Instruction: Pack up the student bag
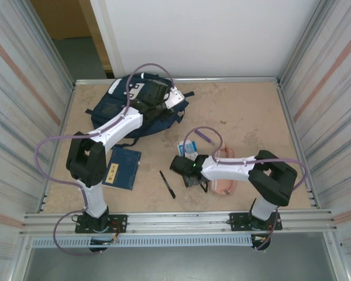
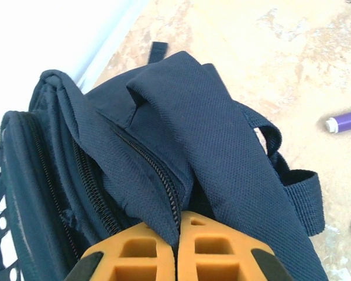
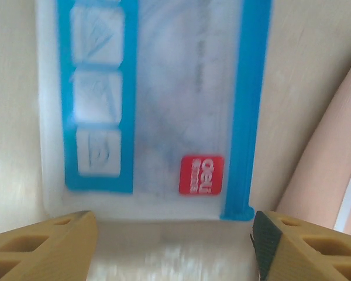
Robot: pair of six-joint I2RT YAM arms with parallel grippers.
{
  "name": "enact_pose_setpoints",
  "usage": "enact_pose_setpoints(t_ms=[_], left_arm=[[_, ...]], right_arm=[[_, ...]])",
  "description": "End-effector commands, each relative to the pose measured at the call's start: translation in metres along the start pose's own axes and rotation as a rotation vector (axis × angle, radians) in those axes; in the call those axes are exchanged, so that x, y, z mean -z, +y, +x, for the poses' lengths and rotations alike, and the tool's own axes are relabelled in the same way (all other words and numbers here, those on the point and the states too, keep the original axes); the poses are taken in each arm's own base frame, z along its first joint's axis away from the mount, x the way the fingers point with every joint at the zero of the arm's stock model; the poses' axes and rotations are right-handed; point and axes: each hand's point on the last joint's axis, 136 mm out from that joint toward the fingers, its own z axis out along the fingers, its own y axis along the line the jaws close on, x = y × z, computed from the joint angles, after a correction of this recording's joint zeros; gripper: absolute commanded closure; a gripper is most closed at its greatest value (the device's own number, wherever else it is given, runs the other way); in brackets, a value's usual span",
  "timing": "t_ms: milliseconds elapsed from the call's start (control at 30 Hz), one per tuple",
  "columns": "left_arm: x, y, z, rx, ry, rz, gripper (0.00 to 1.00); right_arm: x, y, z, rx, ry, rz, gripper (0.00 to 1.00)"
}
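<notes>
**Left claw pinched the bag, right claw spread above a packet**

The large navy blue fabric student bag [image 1: 108, 110] lay in the far left corner of the table [image 1: 251, 111], its dark straps trailing toward the middle. The left claw [image 2: 178, 231] was closed tight, its orange fingers [image 2: 134, 254] nipping a fold of the bag's cloth right beside a zipper.

Near the table's middle, the right claw [image 3: 172, 246] stood spread wide with nothing in its grasp, its tan fingers [image 3: 44, 243] set either side of the near end of a clear plastic packet with blue borders and a red label [image 3: 158, 105]. A soft pink pencil pouch [image 1: 222, 182] lay just beside that packet, partly under the right arm. A flat dark blue notebook [image 1: 121, 167] rested toward the near left corner, a slim black pen [image 1: 167, 184] close to the near edge, and a purple marker [image 2: 345, 121] beyond the packet.
</notes>
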Motion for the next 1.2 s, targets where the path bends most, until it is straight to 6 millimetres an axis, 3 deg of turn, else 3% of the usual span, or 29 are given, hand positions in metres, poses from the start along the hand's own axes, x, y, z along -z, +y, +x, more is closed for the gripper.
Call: enact_pose_setpoints(t_ms=[0, 100, 233, 400, 533, 667, 833, 933, 1067, 1167], left_arm=[[0.010, 0.007, -0.058, -0.018, -0.169, -0.043, 1.00], [0.009, 0.001, -0.061, 0.003, -0.183, -0.017, 1.00], [0.011, -0.001, -0.065, 0.009, -0.193, -0.006, 1.00], [0.011, -0.001, -0.065, 0.019, -0.193, -0.007, 1.00], [0.010, -0.005, -0.063, 0.019, -0.186, 0.002, 1.00], [0.006, -0.008, -0.064, 0.015, -0.183, 0.006, 1.00], [0.004, -0.010, -0.066, 0.033, -0.191, 0.016, 1.00], [0.001, -0.007, -0.066, 0.037, -0.184, 0.005, 1.00], [-0.002, -0.010, -0.064, 0.035, -0.176, 0.013, 1.00], [-0.003, -0.007, -0.061, 0.040, -0.176, -0.010, 1.00]], right_arm=[[0.012, -0.017, 0.044, -0.009, 0.151, 0.032, 0.28], [0.031, -0.001, 0.029, 0.006, 0.137, -0.087, 0.28], [0.046, 0.001, -0.019, -0.032, 0.067, -0.266, 0.25], [0.030, -0.015, -0.086, -0.132, -0.055, -0.362, 0.35], [0.006, -0.016, -0.107, -0.120, -0.080, -0.306, 0.43], [-0.019, -0.009, -0.097, -0.099, -0.033, -0.286, 0.49], [-0.033, -0.007, -0.060, -0.060, 0.043, -0.241, 0.58], [-0.024, -0.004, -0.030, -0.021, 0.077, -0.201, 0.61], [-0.002, 0.015, 0.011, 0.035, 0.114, -0.204, 0.61], [0.015, 0.022, 0.024, 0.035, 0.118, -0.211, 0.58]])
